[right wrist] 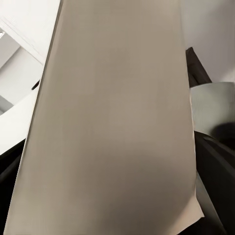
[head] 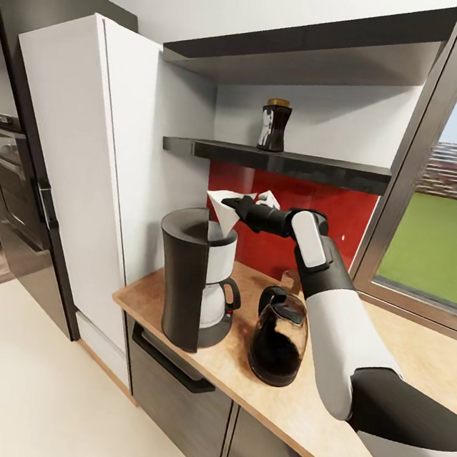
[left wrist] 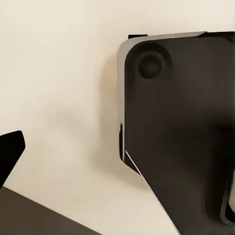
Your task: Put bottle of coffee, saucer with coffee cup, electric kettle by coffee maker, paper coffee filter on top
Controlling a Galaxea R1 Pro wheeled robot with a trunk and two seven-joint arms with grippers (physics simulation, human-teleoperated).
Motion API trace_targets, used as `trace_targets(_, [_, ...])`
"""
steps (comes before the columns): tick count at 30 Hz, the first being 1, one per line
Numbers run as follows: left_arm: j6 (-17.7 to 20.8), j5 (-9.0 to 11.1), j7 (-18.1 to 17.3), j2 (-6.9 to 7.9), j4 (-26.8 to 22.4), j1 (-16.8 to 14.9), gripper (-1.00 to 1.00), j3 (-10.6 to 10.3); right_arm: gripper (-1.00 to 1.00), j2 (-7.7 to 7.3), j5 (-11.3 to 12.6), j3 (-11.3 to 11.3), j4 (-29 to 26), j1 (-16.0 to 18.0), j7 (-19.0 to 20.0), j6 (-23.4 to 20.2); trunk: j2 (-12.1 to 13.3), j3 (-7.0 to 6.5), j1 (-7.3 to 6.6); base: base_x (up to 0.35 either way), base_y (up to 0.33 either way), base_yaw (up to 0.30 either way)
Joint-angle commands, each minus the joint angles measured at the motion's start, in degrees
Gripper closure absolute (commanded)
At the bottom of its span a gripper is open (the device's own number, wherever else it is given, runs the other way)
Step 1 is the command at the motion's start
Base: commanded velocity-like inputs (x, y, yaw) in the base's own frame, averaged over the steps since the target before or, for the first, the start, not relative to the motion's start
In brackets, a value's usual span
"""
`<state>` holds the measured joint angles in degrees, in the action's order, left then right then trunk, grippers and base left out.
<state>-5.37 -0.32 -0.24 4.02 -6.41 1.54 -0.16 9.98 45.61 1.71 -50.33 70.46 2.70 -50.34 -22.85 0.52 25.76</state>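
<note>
- The right end effector (head: 240, 207) was clamped on the paper coffee filter (head: 224, 212), holding it just above the top of the coffee maker (head: 194, 278); the cone's tip pointed down toward the white filter basket, whether touching it I could not tell; in the right wrist view the filter (right wrist: 112, 122) spread as a broad pale sheet close before the camera.
- The coffee maker stood near the end of the tabletop (head: 238, 374), with the electric kettle (head: 278, 338) just beside it; the bottle of coffee (head: 274, 125) was upright on the kitchen shelf (head: 280, 163), not yet moved.
- The left end effector's state I could not tell; the left wrist view offered dark robot parts over a pale floor.
- Risks, as I judged them: released off-centre, the light filter could tip off the basket and slide behind the machine or onto the tabletop; pressed down, the paper could crumple; the forearm hung over the kettle, so a low withdrawal could knock it.
</note>
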Motion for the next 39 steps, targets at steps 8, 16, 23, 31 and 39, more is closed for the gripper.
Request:
trace_targets(8, [-0.1,0.0,0.0,-0.05,-0.1,0.0,-1.00,0.0,1.00,0.01,-0.3,0.0,0.1,-0.1,0.3,-0.2,-0.1,0.05,0.03,0.000,0.000,0.000])
trace_targets(16, [-0.1,0.0,0.0,-0.06,-0.1,0.0,-1.00,0.0,1.00,0.01,-0.4,0.0,1.6,-0.1,0.3,-0.1,-0.1,0.05,0.03,0.000,0.000,0.000])
trace_targets(23, [-0.1,0.0,0.0,-0.06,-0.1,0.0,-1.00,0.0,1.00,0.01,-0.6,0.1,2.5,-0.1,4.1,4.1,-0.1,0.05,0.03,0.000,0.000,0.000])
trace_targets(31, [-0.1,0.0,0.0,-0.06,-0.1,0.0,-1.00,0.0,1.00,0.01,-0.8,0.1,4.9,-0.1,5.0,4.5,-0.1,0.05,0.03,0.030,0.012,0.000])
trace_targets(39, [-0.1,0.0,0.0,-0.09,-0.1,0.0,-1.00,-0.1,1.00,0.01,-0.9,0.0,6.0,-0.1,5.0,4.5,-0.1,0.05,0.03,0.032,0.016,0.000])
